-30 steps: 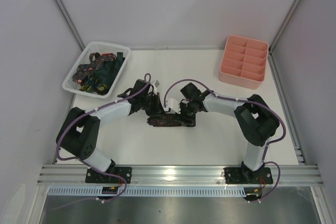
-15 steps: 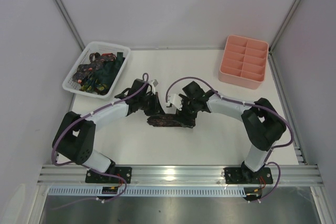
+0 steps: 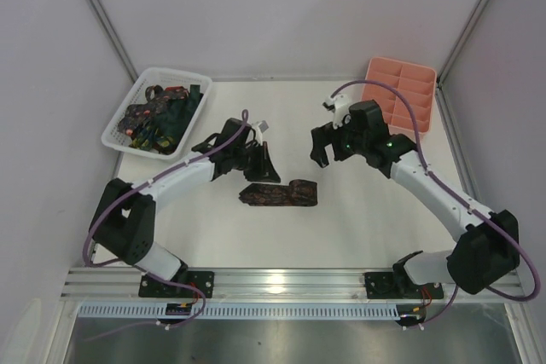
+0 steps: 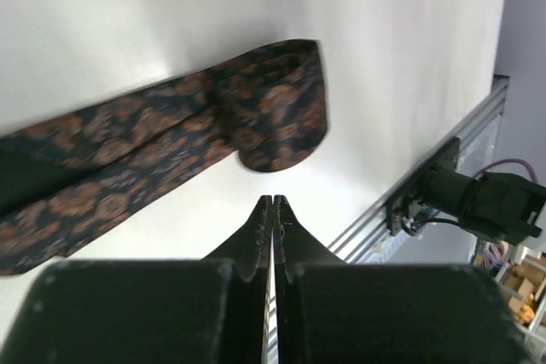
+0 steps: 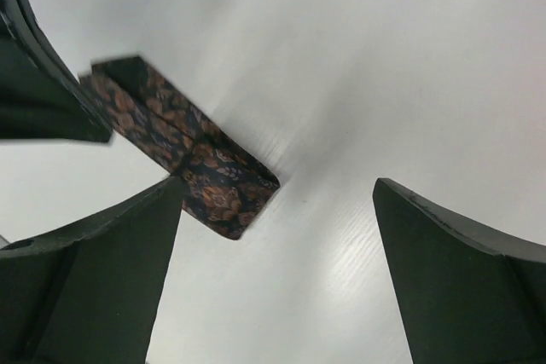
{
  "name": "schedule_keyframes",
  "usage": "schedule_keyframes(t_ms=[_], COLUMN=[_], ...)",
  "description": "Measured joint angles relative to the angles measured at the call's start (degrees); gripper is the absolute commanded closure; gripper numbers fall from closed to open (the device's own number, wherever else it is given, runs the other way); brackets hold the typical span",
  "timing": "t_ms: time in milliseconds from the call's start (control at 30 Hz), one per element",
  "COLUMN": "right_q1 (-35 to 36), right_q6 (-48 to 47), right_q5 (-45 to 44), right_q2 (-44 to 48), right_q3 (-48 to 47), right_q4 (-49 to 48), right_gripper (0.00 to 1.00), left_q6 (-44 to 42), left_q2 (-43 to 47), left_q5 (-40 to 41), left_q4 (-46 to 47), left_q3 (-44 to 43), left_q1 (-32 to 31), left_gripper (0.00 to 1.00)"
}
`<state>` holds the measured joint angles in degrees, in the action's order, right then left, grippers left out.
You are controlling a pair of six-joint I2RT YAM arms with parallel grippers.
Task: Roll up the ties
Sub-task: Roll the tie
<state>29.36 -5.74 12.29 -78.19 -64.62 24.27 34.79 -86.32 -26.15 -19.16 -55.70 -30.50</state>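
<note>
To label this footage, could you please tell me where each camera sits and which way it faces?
Top external: above, behind the bases; looks down on both arms, brown patterned fabric tie.
Left wrist: down past shut left gripper at the tie's roll.
Right wrist: down through open right gripper.
All share the tie.

The left gripper (image 3: 266,162) is closed, its two fingers (image 4: 256,240) pressed flat against each other up to the meeting tips. Behind it the wrist is angled downward, and the left arm (image 3: 175,182) is folded sharply at the elbow, with the forearm stretched out low behind the tool. The right gripper (image 3: 322,149) is spread wide, its fingers (image 5: 452,270) set well apart on either side. It is pointed downward, and the right arm (image 3: 435,196) is drawn out in one long line behind it.
</note>
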Motion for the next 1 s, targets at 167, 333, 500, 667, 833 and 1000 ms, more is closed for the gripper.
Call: schedule_keyframes(t_ms=[167, 333, 500, 667, 833, 1000], right_q1=[-6.1, -14.93, -17.18, -17.11, -17.11, -16.59], right_q6=[14.82, 26.21, 32.74, 34.67, 36.2, 37.24], right_q5=[0.72, 9.73, 19.69, 26.03, 31.04, 35.17], right_q2=[1.75, 0.46, -2.86, -7.52, -11.89, -15.89], right_q3=[-2.05, 2.82, 11.5, 12.31, 12.92, 14.14], right_q4=[5.01, 5.97, 3.67, 0.76, -3.26, -6.78], right_gripper=[0.01, 0.23, 0.24, 0.17, 0.18, 0.28], left_q6=[0.9, 1.25, 0.92, 0.04, -0.35, -0.39], left_q2=[-6.34, -12.46, -16.63, -18.51, -19.65, -20.59], left_q5=[-1.49, -2.32, -2.6, -2.47, -2.23, -1.49], left_q4=[-0.2, -1.22, -2.95, -5.03, -5.18, -5.2], left_q3=[-7.3, -12.24, -14.45, -14.71, -14.71, -14.71], left_q1=[-3.82, -6.36, -6.93, -6.93, -6.93, -6.93], left_gripper=[1.0, 1.0, 1.0, 0.99, 0.99, 1.0])
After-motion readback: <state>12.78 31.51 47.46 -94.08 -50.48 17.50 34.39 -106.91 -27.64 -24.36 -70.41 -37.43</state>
